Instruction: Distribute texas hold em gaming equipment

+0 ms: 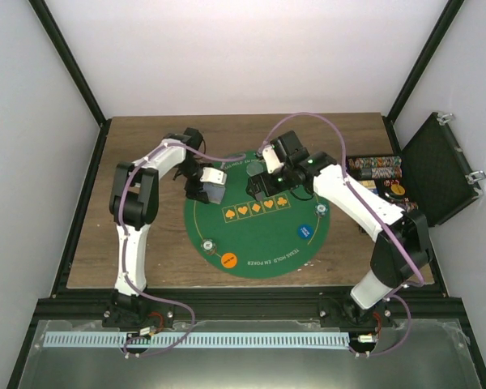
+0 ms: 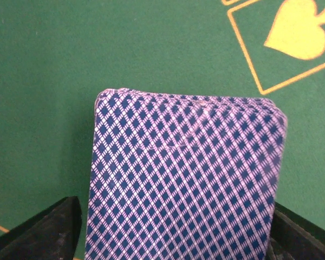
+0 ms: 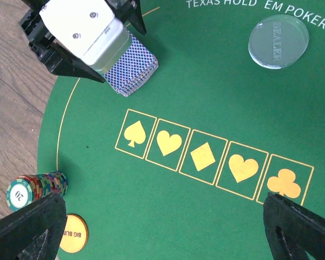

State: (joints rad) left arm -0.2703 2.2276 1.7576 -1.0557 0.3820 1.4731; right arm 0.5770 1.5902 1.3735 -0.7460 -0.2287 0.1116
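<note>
Left pincer [image 1: 206, 190] straddles the card deck [image 2: 184, 184] over the green mat [image 1: 263, 243], mid-table — clamped or not, cannot tell; right pincer [image 3: 163, 230] wide open, empty — above the mat.

right tool [image 3: 163, 199]: free passage between its fingers over the green mat [image 3: 206, 97] and its suit boxes [image 3: 202, 156]. ahead-left, blocked: left tool [image 3: 81, 38] standing over card deck [image 3: 132, 73]. beside one finger: chip stack [image 3: 35, 189], orange disc [image 3: 73, 234]. ahead-right: dealer disc [image 3: 278, 40], flat, well apart.
</note>
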